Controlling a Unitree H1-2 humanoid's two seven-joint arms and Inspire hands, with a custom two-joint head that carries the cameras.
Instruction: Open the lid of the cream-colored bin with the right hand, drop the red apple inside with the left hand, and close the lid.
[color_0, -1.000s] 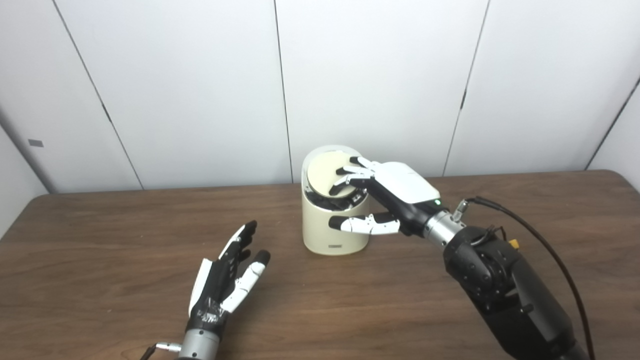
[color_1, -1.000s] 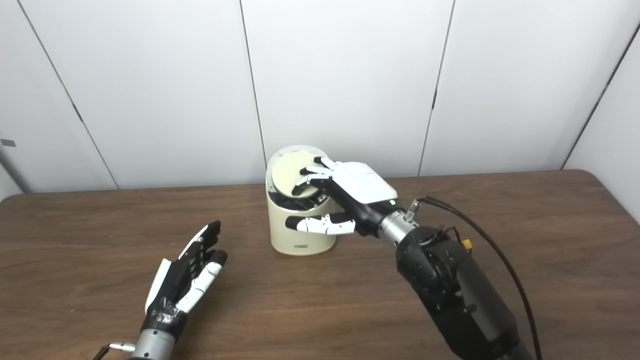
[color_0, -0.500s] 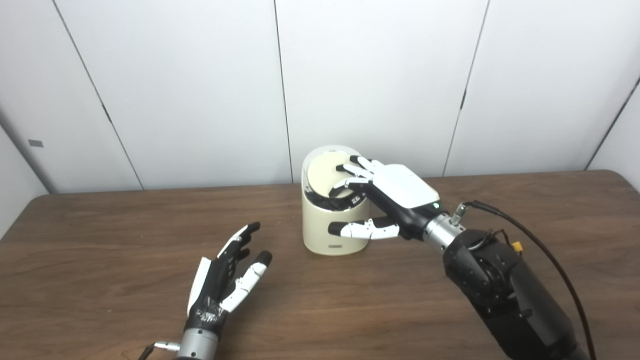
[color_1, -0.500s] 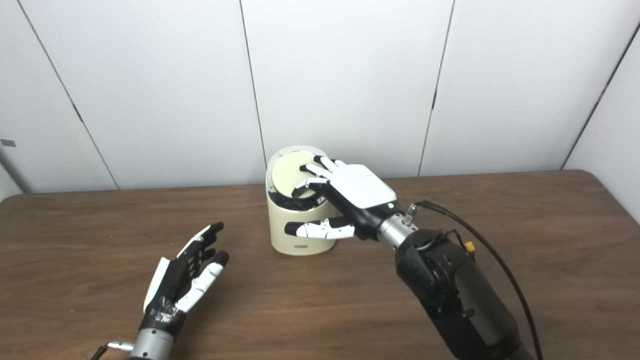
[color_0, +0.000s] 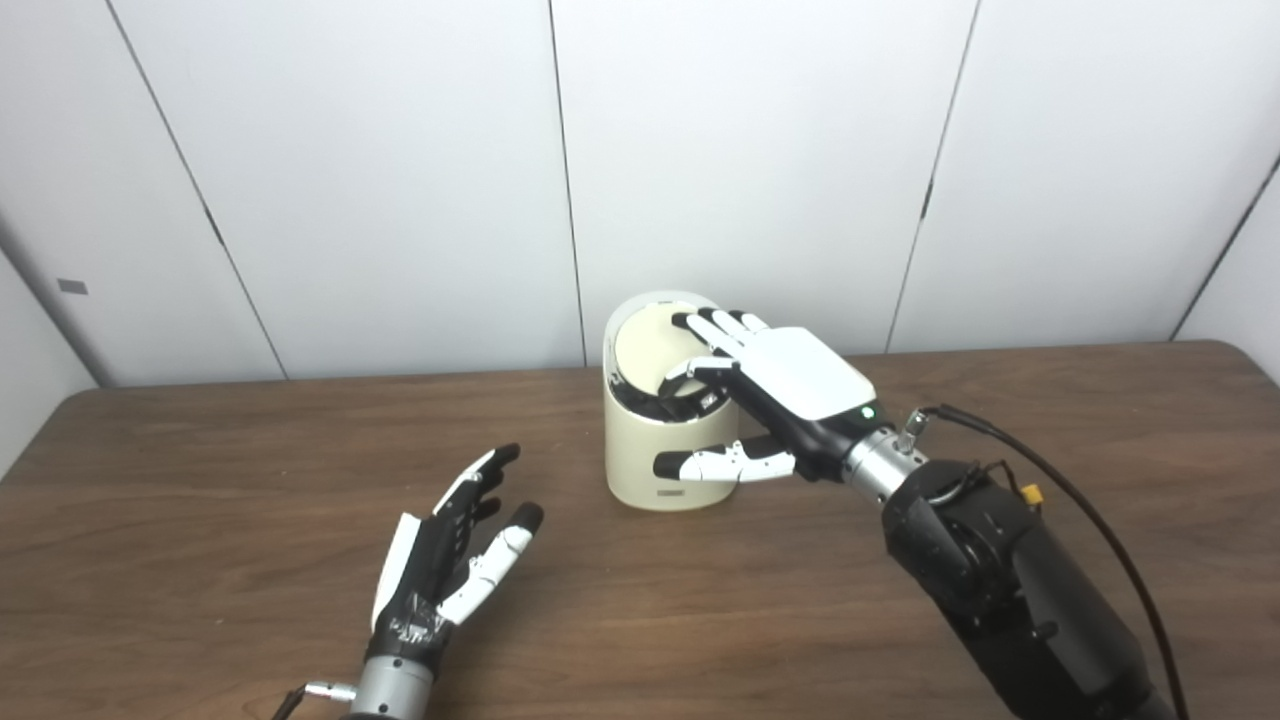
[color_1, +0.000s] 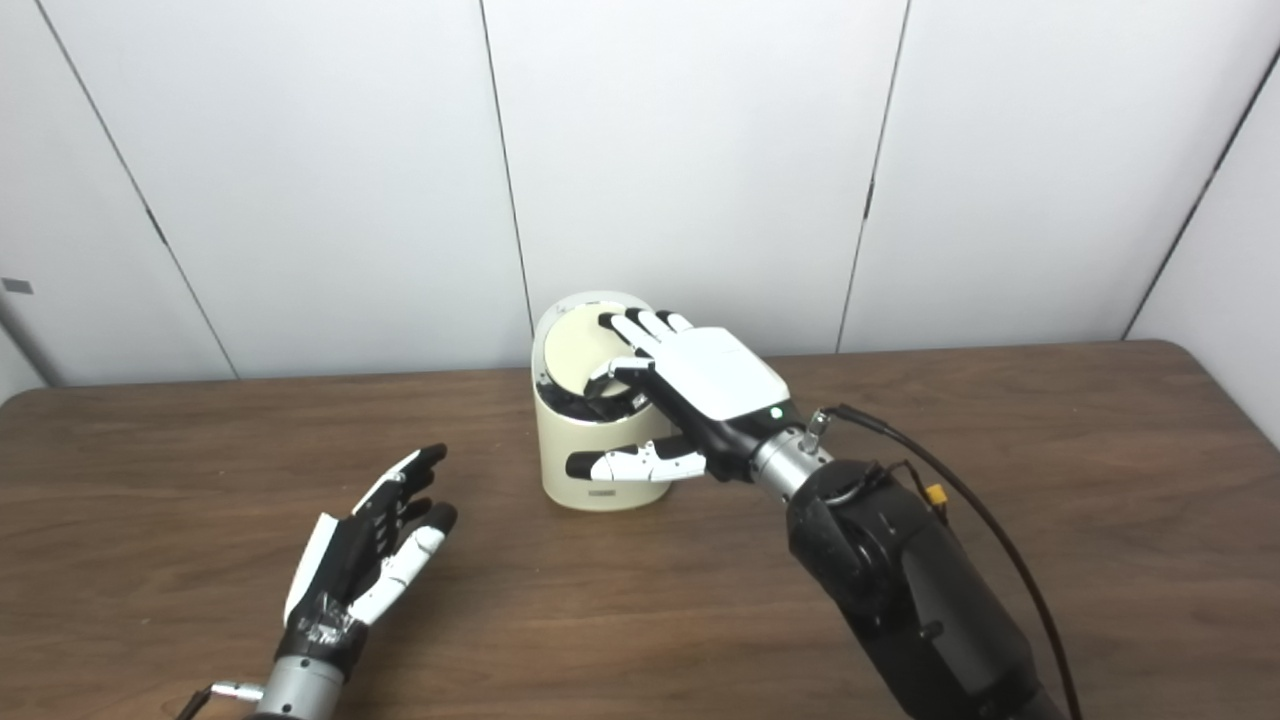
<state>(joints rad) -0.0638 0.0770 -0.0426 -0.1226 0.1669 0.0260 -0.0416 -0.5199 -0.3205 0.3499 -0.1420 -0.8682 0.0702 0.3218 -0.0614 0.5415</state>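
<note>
cream bin on wooden table

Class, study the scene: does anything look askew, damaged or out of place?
The lid of the cream-colored bin sits closed, with a black rim at its front under the right robot hand. No apple is visible, and the left robot hand lies open and empty. Nothing looks damaged or spilled.

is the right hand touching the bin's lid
Touching. In the left eye view the right hand lies over the cream bin, its fingers resting on the closed lid with no gap showing.
</note>
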